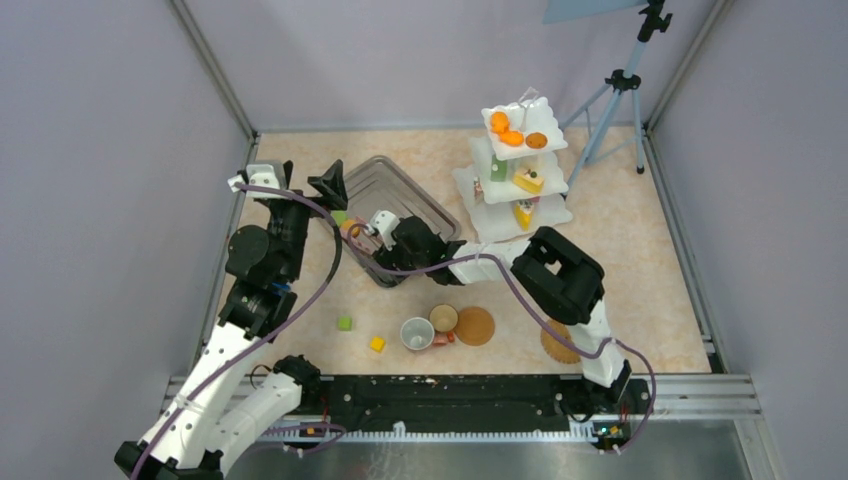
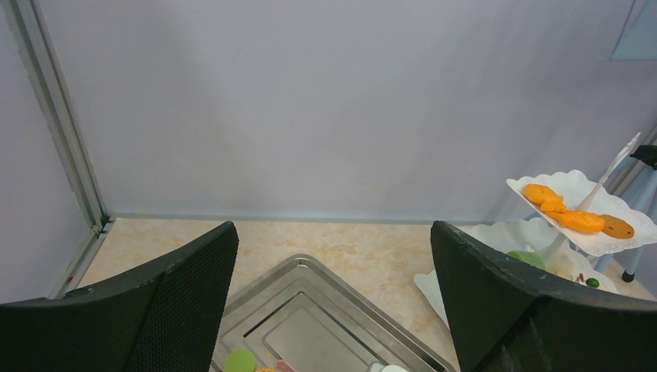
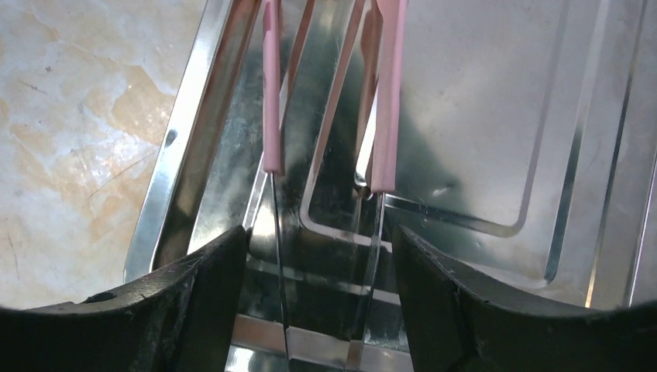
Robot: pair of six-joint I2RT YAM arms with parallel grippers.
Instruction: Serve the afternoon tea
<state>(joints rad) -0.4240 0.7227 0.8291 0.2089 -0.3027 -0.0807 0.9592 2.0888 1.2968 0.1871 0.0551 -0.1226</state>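
At 9 o'clock on the table, as the top camera sees it, the left gripper (image 2: 333, 232) hangs above the left corner of the steel tray (image 1: 405, 190), fingers spread wide with nothing between them. A green piece (image 2: 240, 361) lies in the tray just under it. Toward 7 o'clock a green cube (image 1: 344, 323) and a yellow cube (image 1: 377, 344) lie loose. Near the centre the right gripper (image 3: 321, 232) is low over the near-left part of the tray. Its fingers are spread, and the pink tongs (image 3: 387, 116) lie between them unpinched, with a small gap on each side. The right wrist camera shows this: there the long axis of the tongs runs from 6 to 12 o'clock, the two arms apart, the pink-covered parts toward 12. From above I can pick the tongs out. At 6 o'clock a white cup (image 1: 417, 333) stands mouth up just beside a second cup (image 1: 444, 318). One woven mat (image 1: 476, 326) is next to them, and the other mat (image 1: 556, 345) is partly under the right arm. At 1 o'clock the white stand (image 1: 540, 108) is upright, its long axis vertical. The orange rounds (image 1: 505, 132) on its top tier form a row from 10 to 4 o'clock. The left wrist camera sees the stand from the side, its thin handle (image 2: 612, 167) tilted toward 1 o'clock.
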